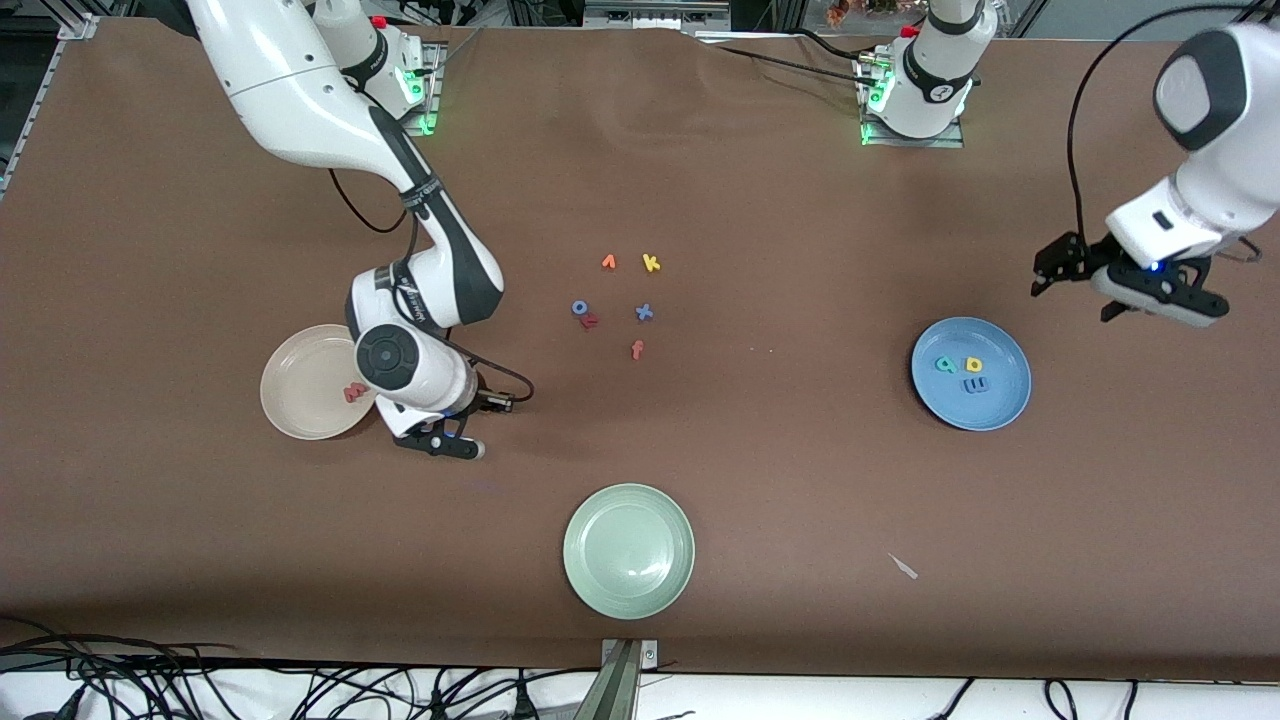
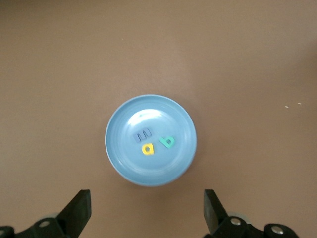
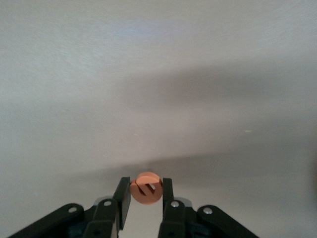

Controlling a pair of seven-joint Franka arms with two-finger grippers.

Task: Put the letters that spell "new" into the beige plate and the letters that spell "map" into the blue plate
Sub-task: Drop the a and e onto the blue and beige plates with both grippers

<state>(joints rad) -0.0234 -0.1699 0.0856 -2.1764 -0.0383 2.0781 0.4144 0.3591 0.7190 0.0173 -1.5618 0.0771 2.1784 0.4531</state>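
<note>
Orange e sits pinched between the right gripper's fingers, just beside the beige plate, where a reddish letter, probably the w, lies. Over by the blue plate, holding m, a and b, the left gripper hangs wide open.

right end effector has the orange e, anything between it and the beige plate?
Nothing visible. The right end effector, shut on the orange e, hangs over bare table beside the beige plate, at the rim toward the left arm's end. Only the red w lies in the plate, with bare room around it.
</note>
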